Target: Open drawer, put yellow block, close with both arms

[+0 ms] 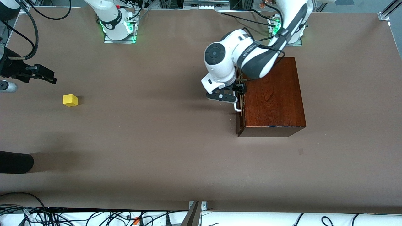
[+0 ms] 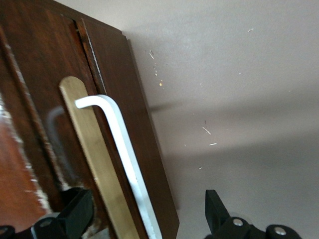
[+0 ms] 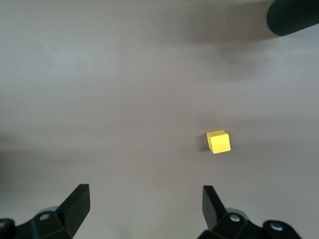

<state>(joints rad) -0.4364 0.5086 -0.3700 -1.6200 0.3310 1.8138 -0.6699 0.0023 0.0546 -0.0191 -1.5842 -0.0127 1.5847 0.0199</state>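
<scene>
The drawer (image 1: 241,103) is sitting shut in the wooden box (image 1: 272,94), right of center in the front view. I'm bracketing its white handle (image 2: 127,154) with my left end effector (image 1: 239,88), fingers spread. I should center the bar, pinch, then pull straight out. My right end effector (image 1: 47,77) is waiting spread at the left edge, above the yellow block (image 1: 70,100) on the surface (image 1: 157,141).

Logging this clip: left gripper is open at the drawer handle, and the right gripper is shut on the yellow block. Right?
Not quite. The right gripper is open and holds nothing; the right wrist view shows the yellow block lying free on the table. The left gripper is indeed open at the drawer handle.
</scene>
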